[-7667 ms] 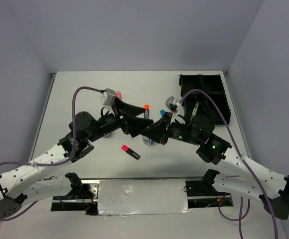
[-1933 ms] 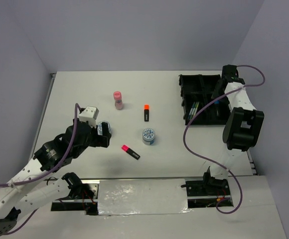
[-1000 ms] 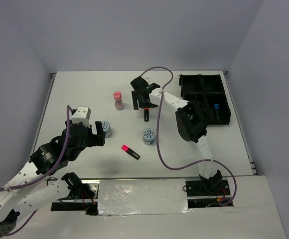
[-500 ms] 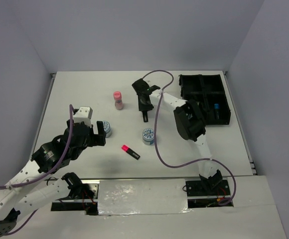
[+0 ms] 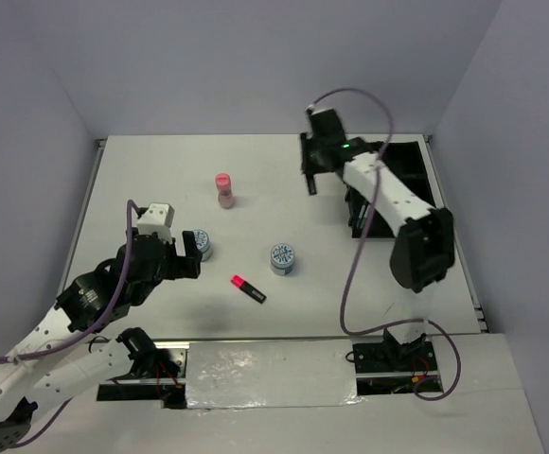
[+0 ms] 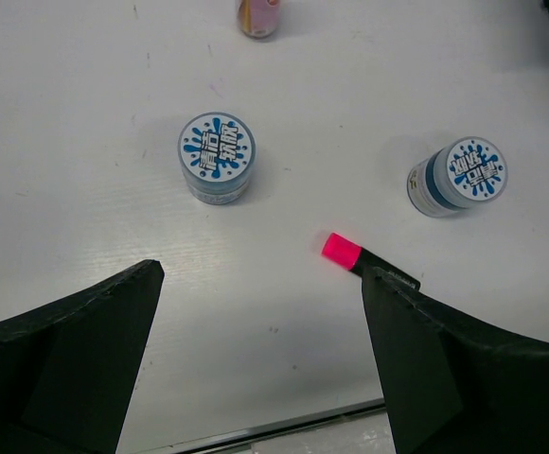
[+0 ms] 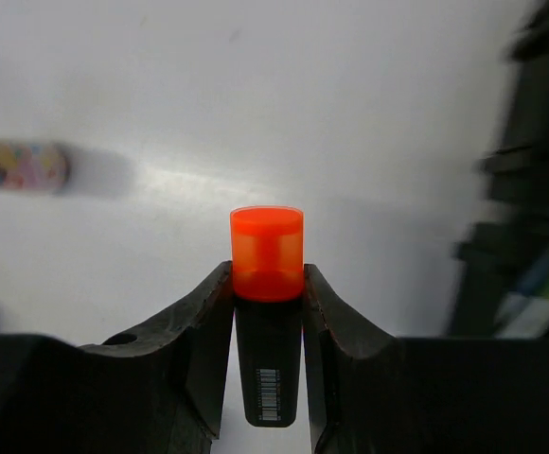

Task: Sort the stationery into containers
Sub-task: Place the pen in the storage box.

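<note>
My right gripper is shut on the orange-capped black highlighter, cap pointing outward. In the top view the right gripper hangs over the table just left of the black organiser tray, which the arm partly covers. My left gripper is open and empty above the table. Before it lie a blue-white tub, a second tub, the pink-capped highlighter and the pink bottle. The blue-capped highlighter is hidden.
In the top view the pink bottle stands at the far left-centre, the tubs mid-table and the pink highlighter nearer the front. Walls close in the table on three sides.
My right gripper has taken the orange highlighter off the table and carried it right and farther back, toward the tray. The left arm has moved left and come lower.
</note>
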Controlling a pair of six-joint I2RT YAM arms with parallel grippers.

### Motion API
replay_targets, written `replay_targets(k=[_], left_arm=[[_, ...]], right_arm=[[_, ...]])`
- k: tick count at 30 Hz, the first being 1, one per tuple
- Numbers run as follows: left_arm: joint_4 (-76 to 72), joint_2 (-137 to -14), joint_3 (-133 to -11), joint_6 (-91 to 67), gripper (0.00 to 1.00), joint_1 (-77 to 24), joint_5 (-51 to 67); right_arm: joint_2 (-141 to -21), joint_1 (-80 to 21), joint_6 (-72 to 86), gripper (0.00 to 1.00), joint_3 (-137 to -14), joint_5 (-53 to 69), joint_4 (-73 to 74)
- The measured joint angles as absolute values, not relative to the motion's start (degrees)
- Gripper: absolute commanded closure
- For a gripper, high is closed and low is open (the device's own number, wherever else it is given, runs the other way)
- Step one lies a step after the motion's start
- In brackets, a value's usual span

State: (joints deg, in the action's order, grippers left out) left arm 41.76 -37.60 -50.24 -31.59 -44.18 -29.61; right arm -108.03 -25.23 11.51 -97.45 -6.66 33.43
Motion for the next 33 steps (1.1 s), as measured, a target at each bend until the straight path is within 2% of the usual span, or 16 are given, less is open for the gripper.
replay_targets(k=[5, 9, 12, 17, 19, 20, 21, 26, 27, 33], left_arm=[[41.47, -37.52, -50.24, -31.48, 0.01, -44.18, -28.27], [41.47, -37.69, -50.24, -31.48, 0.01, -44.18, -28.21], [41.41, -37.6, -50.24, -31.44, 0.01, -44.18, -27.97], [40.25, -37.71, -49.87, -30.57, 0.01, -44.4, -26.26], [40.18, -38.06, -49.76, -30.15, 0.01, -44.45, -25.71], [40.07, -38.17, -49.69, -30.09, 0.0, -44.45, -25.52], [40.03, -38.17, -49.67, -30.04, 0.01, -44.45, -25.34], [39.42, -38.54, -49.54, -29.93, 0.01, -44.82, -24.47], [39.4, -38.61, -49.54, -29.91, 0.01, -44.93, -24.27], [39.4, -38.85, -49.5, -29.93, 0.01, -45.25, -24.12]], right_arm=[[-98.89, -8.75, 9.3, 1.0, -98.08, -10.96, 37.06], [-97.71, 7.49, 10.41, 0.99, -89.84, -12.88, 39.24], [-99.9, 11.9, 10.35, 0.99, -86.19, -12.6, 42.22], [-106.48, 12.32, 9.32, 0.97, -89.21, -10.22, 44.4], [-107.72, 12.16, 9.15, 0.9, -89.45, -9.5, 44.4], [-108.01, 12.14, 9.08, 0.77, -89.47, -9.06, 44.53], [-108.16, 12.14, 9.08, 0.68, -89.47, -8.75, 44.53], [-108.18, 12.14, 9.39, 0.42, -90.48, -8.14, 44.73], [-108.18, 12.14, 9.52, 0.29, -90.76, -8.14, 44.75], [-107.9, 12.14, 9.52, 0.26, -92.29, -8.16, 45.08]])
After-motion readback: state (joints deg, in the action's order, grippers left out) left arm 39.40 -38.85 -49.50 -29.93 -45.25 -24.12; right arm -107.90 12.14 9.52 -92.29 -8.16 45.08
